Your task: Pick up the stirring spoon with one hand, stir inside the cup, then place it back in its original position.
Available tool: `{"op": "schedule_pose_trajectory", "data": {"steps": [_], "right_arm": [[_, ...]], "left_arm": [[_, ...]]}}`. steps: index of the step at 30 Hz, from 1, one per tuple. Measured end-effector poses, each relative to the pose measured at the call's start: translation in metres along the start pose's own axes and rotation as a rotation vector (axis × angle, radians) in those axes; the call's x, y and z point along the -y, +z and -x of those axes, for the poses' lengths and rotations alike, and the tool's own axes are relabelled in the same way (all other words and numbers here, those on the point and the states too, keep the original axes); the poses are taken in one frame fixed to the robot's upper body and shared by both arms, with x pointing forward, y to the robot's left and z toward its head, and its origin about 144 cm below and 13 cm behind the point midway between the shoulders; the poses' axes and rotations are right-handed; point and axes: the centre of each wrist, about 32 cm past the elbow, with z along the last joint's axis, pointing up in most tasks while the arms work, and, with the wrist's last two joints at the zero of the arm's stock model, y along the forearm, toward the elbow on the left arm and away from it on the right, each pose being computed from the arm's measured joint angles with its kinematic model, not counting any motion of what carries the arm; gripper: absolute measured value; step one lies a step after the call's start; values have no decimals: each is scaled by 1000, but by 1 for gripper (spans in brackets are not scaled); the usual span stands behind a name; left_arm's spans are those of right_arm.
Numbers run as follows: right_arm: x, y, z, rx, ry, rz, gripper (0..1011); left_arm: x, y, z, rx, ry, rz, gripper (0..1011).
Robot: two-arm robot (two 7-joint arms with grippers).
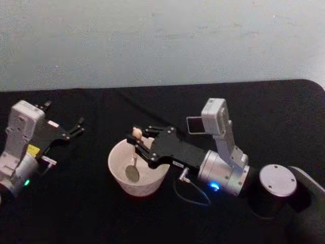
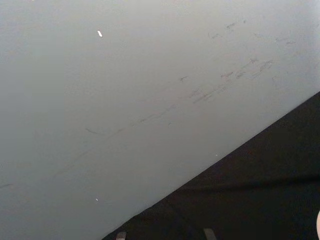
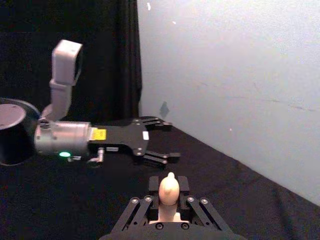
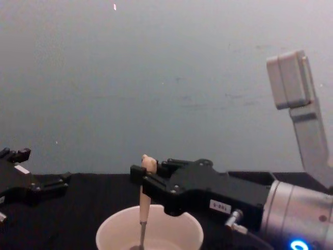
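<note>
The pale cream-pink cup (image 1: 147,189) stands on the black table just left of centre. The stirring spoon (image 1: 134,168) stands almost upright in it, its shiny bowl down inside near the bottom and its beige knobby tip (image 4: 148,163) sticking up above the rim. My right gripper (image 1: 138,145) reaches in from the right over the cup's far rim and is shut on the spoon's handle (image 3: 169,190). In the chest view the handle (image 4: 144,200) drops from the fingers into the cup (image 4: 171,229). My left gripper (image 1: 64,115) rests open at the far left, apart from the cup. The original position is out of view.
Black cloth (image 1: 254,112) covers the table, which ends at a pale grey wall (image 1: 162,40) behind. A loose cable (image 1: 190,195) loops from my right wrist next to the cup. The left gripper (image 3: 159,140) shows open across the table in the right wrist view.
</note>
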Motion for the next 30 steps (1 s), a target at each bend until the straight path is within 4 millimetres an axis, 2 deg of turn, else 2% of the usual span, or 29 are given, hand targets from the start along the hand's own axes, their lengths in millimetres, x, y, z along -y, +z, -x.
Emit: {"op": "schedule_pose_trajectory", "data": {"steps": [5,13,30], "right_arm": [[-4,-1,-6,8,-27,5,213],[-1,0,-17,14,-75,2,213],[6,-1,-18,15,-88,9,213]], "left_arm": [[0,0,0,0,0,0,1002],[0,0,0,0,0,0,1001],[0,0,0,0,0,0,1001]]}}
